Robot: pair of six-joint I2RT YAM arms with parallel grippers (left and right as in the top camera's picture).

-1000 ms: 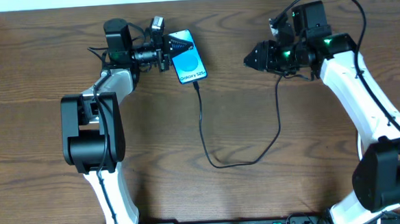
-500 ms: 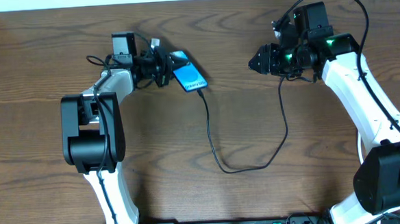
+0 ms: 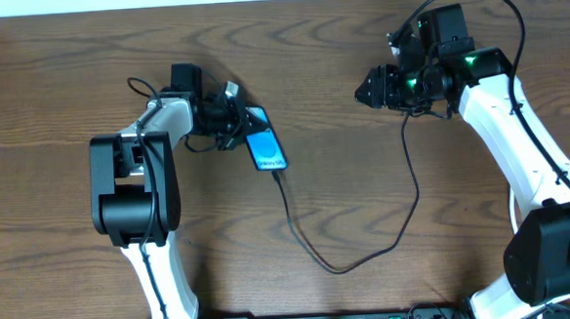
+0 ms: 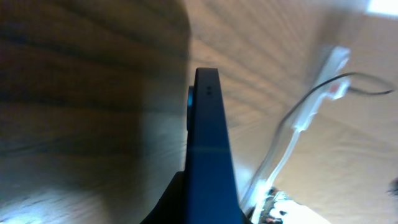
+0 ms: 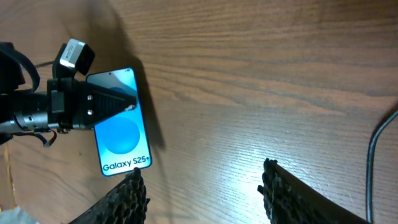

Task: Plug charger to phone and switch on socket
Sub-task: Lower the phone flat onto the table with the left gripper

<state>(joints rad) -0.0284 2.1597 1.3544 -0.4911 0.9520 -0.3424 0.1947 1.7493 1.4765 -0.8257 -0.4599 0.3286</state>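
Sideways, left tool [image 3: 242, 123] clamps the phone [image 3: 267, 151]; right tool [image 5: 202, 177] hovers, fingers apart

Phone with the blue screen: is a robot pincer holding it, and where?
Yes. The left pincer grips the slim black-framed blue-screen phone by its top end, away from the Galaxy S25+ lettering.

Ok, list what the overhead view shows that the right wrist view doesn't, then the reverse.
Overhead only: the charger looping from the lower end of the phone across to the right gripper. Right wrist only: the readable "Galaxy S25+" text on the screen, and the right gripper's fingers spread open close up. Both: the phone clamped by the left gripper, and the wooden table.
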